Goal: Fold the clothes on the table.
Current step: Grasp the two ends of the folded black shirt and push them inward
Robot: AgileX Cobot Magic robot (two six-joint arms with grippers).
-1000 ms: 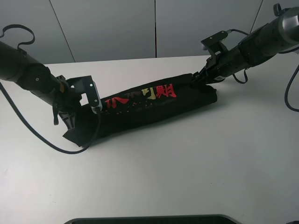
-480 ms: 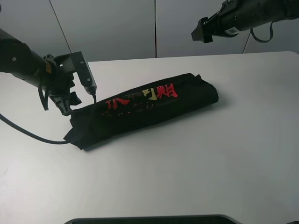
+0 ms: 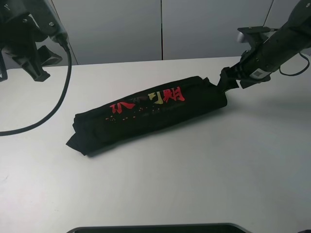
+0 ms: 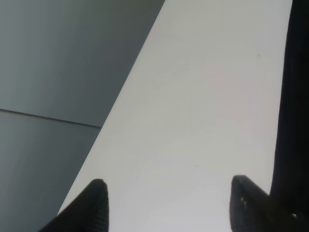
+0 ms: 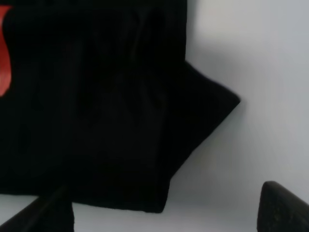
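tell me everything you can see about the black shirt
The shirt is black soft cloth, folded into a long narrow bundle lying flat and slanted across the white table. Red and yellow characters show on its top face. A loose corner sticks out at its left end in the high view, another flap at its right. The open right gripper sits at that right end; contact is unclear.

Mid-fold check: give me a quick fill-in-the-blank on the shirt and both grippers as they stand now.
1. The shirt lies on the table with its print facing ___.
2. The left gripper is raised clear of the shirt, jaws ___.
3. The right gripper is open at one end of the ___.
4. The largest characters are ___.
Missing words: up; open; shirt; red.
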